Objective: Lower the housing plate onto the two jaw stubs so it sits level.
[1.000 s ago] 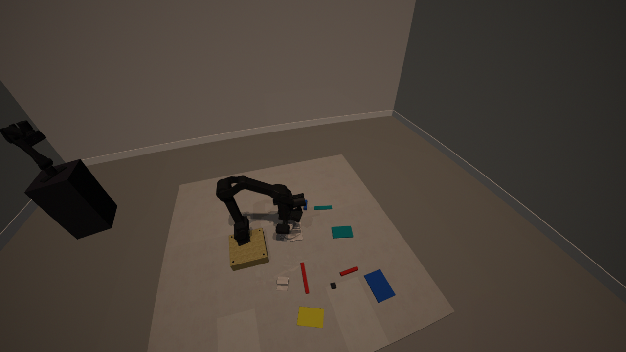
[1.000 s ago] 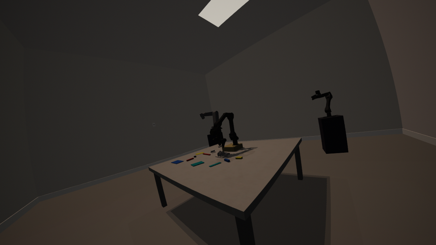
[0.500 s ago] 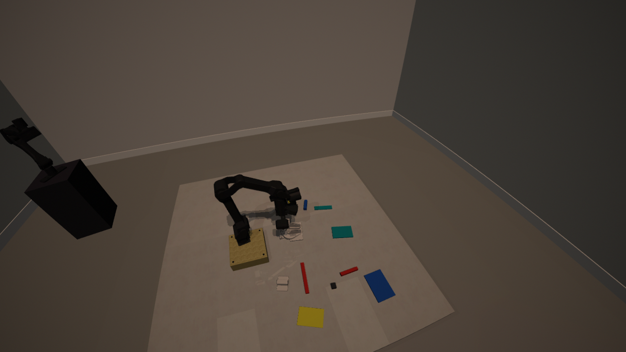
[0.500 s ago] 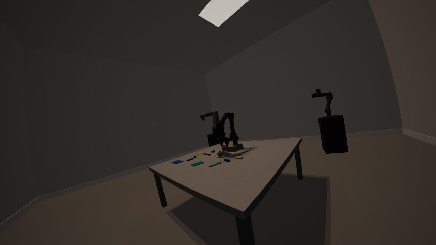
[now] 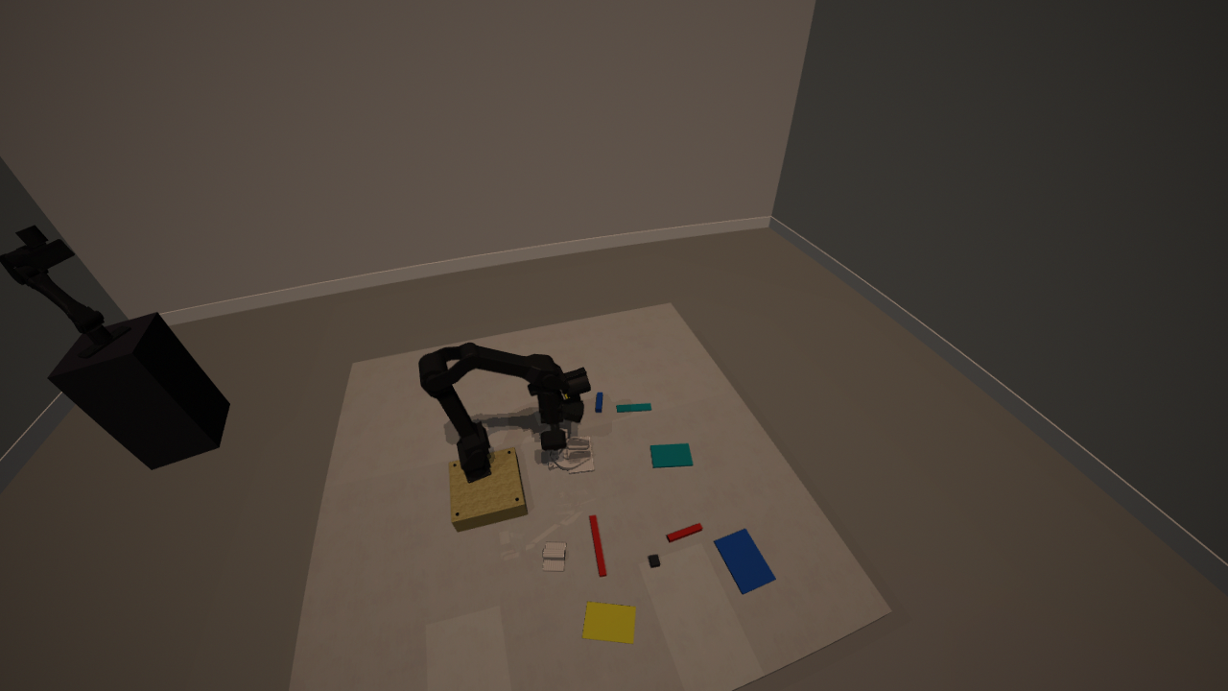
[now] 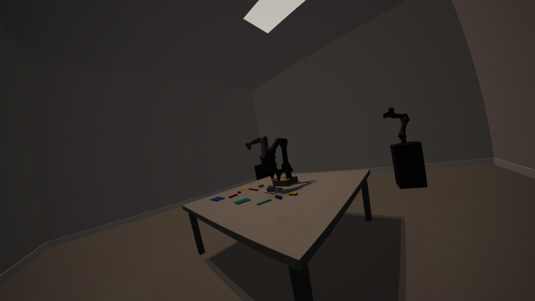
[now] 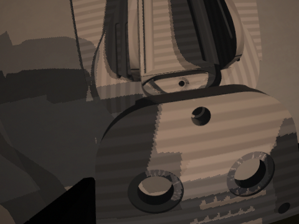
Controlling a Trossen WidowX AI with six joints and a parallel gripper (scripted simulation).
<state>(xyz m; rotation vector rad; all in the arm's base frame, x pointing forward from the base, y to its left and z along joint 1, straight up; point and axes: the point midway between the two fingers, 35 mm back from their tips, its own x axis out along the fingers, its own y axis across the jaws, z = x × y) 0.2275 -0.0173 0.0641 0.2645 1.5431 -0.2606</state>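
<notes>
The housing plate is pale, ribbed and rounded, with two large ringed holes and smaller holes. My gripper is shut on it; one dark finger shows at its left edge in the wrist view. The base is a pale ribbed plate on the table. Two long jaws, one at the left and one at the right, stand on it beyond the housing plate. The gripper is over the base's near-arm side. The housing plate hides the jaw stubs, so I cannot tell whether it touches them.
A pale ribbed holder and a long red bar lie on the table. A teal plate, a teal strip and a small blue block lie around the base. A yellow block is nearby.
</notes>
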